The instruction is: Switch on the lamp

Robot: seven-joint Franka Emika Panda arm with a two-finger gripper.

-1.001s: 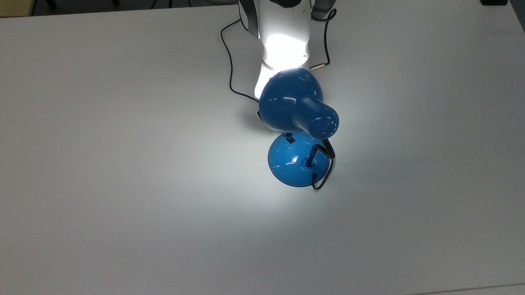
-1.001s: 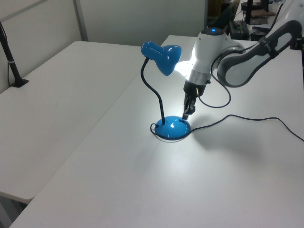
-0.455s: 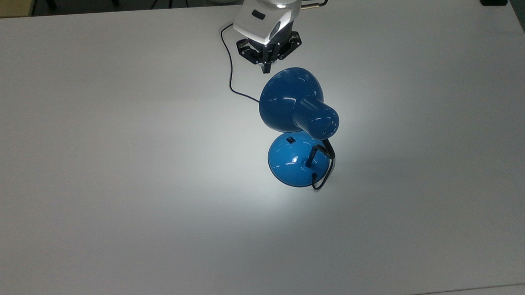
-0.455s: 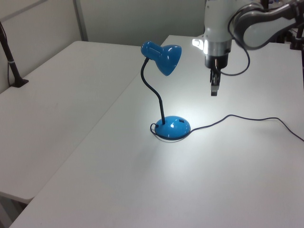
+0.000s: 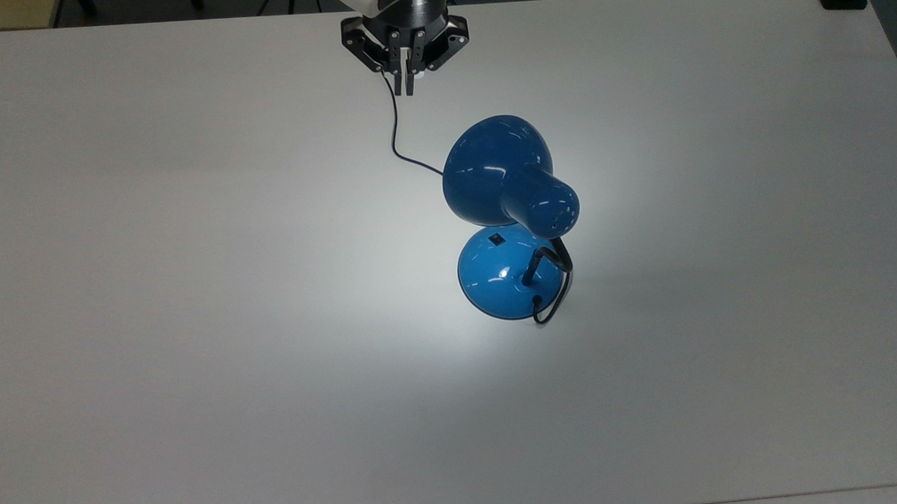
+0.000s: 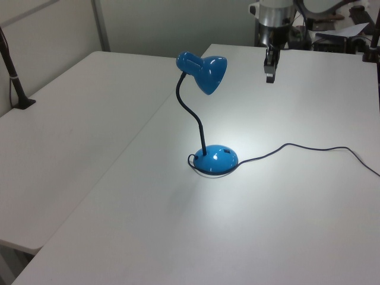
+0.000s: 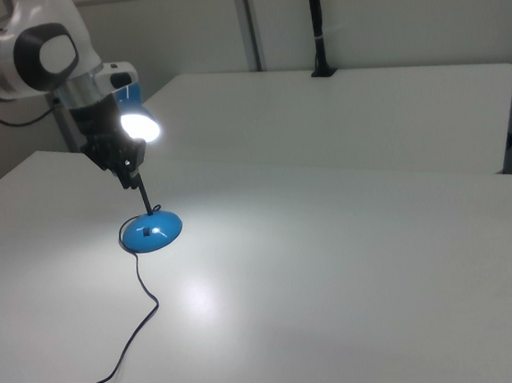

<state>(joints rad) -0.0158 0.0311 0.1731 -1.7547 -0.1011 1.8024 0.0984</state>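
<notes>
Lamp glowing on the white table.
Its base is sitting mid-table, casting light downward; the hand is hovering well apart, fingers nearly closed, holding nothing.

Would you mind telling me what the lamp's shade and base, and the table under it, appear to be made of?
The lamp shade and base look like glossy blue-painted metal, perhaps plastic: sharp highlights glint on both. The table looks like matte white laminate, spreading the light in a soft pool without reflections.
</notes>
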